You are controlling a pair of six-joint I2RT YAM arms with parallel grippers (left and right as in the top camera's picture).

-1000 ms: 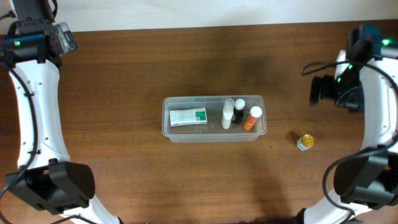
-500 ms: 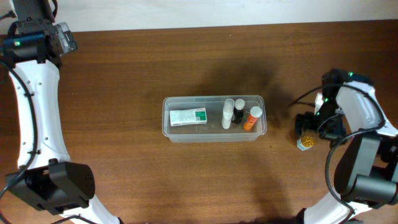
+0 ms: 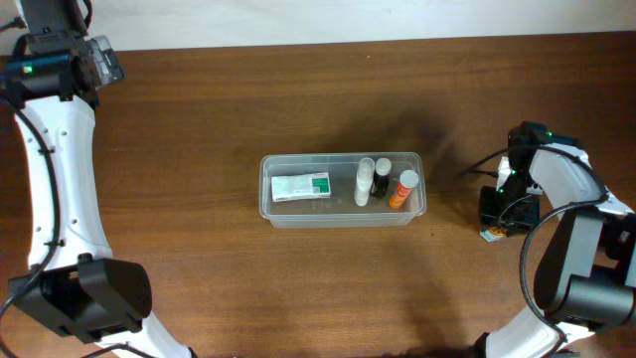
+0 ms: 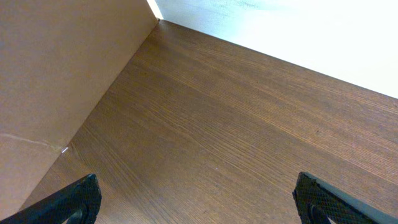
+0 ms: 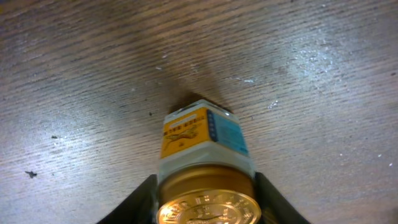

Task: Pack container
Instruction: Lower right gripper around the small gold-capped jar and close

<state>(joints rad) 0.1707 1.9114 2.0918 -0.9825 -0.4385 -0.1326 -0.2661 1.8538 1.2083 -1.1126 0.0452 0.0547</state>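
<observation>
Brown wooden table (image 3: pixel 199 278), white wall (image 3: pixel 298 20)

Brown wood table (image 3: pixel 199 119); clear container (image 3: pixel 265 189) mid-table; gold-lid jar (image 5: pixel 202 134) rt side.

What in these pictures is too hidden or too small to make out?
Jar: overhead, nearly all covered by the right gripper; right wrist, lid cut by the bottom edge.
Right gripper's fingers: right wrist, mostly cut off below, so whether they squeeze the jar is unclear.
Box and bottles in the container: overhead, labels too small to read.
</observation>
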